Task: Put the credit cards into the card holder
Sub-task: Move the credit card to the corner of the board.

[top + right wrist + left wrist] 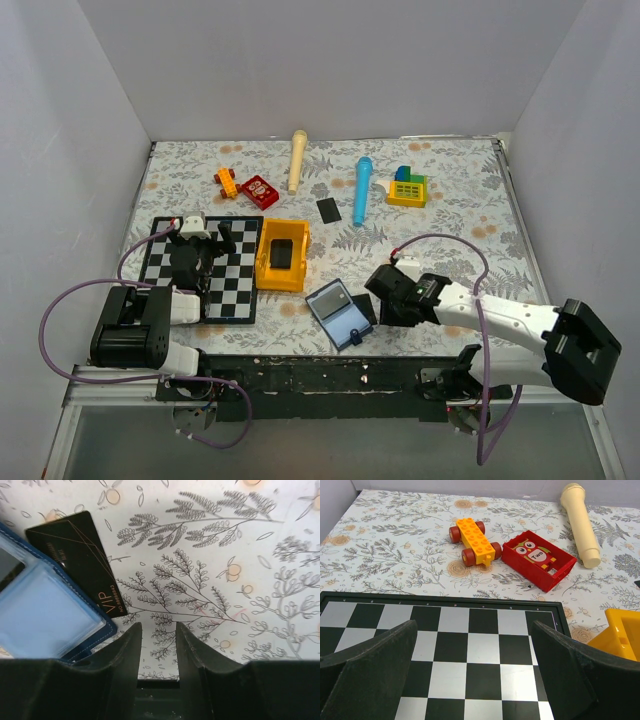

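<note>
right wrist: card holder (pixel 45 615) cut off left, credit card (pixel 75 555) touching

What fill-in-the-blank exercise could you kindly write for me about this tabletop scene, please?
The small navy-blue folding card holder lies ___, its light blue pockets showing. The glossy black credit card beside it is lettered ___. The left gripper hovers, jaws wide, above a black-and-white ___.
Missing: open; VIP; chessboard.

Left arm (pixel 140 325) and right arm (pixel 505 322): black joint housings, white link shells, each trailing a purple cable (pixel 440 237). Left gripper (pixel 474 627) and right gripper (pixel 157 630) have matte black wedge fingers.
</note>
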Motion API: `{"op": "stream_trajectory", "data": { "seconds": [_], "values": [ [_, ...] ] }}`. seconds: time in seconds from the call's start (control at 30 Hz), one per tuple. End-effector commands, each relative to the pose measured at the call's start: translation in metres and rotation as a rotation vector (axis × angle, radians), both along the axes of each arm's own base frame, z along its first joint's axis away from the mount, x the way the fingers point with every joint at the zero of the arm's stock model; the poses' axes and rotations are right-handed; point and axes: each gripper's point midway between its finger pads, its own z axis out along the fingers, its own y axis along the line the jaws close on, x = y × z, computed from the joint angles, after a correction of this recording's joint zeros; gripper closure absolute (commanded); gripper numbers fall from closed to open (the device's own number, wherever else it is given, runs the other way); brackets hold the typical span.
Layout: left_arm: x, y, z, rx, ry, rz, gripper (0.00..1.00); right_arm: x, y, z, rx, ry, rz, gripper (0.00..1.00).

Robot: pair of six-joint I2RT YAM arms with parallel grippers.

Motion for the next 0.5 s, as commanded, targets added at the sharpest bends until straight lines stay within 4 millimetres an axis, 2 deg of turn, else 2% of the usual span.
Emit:
{"op": "stream_trajectory", "data": {
  "seconds": [0.0,0.1,0.13,0.23,0.33,0.4,0.47],
  "values": [
    [0.003,-0.002,0.008,0.013,-0.023,-0.012,0.02,0.022,-0.001,0.045,-0.013,-0.127,0.039,0.58],
    [0.004,-0.002,0.009,0.013,-0.025,-0.014,0.02,0.03,0.028,0.055,0.083,-0.173,0.174,0.57],
    [0.004,-0.002,0.009,0.012,-0.025,-0.012,0.02,0.033,0.043,0.06,0.132,-0.2,0.252,0.56],
    [0.004,-0.002,0.009,0.012,-0.025,-0.014,0.02,0.043,0.065,0.073,0.197,-0.272,0.394,0.45],
    [0.004,-0.002,0.008,0.012,-0.023,-0.014,0.02,0.055,0.078,0.083,0.313,-0.309,0.492,0.37],
    [0.004,-0.002,0.009,0.015,-0.026,-0.014,0.02,0.062,0.083,0.088,0.425,-0.293,0.524,0.36],
    [0.004,-0.002,0.009,0.012,-0.025,-0.014,0.02,0.071,0.079,0.09,0.47,-0.262,0.497,0.36]
  ]
}}
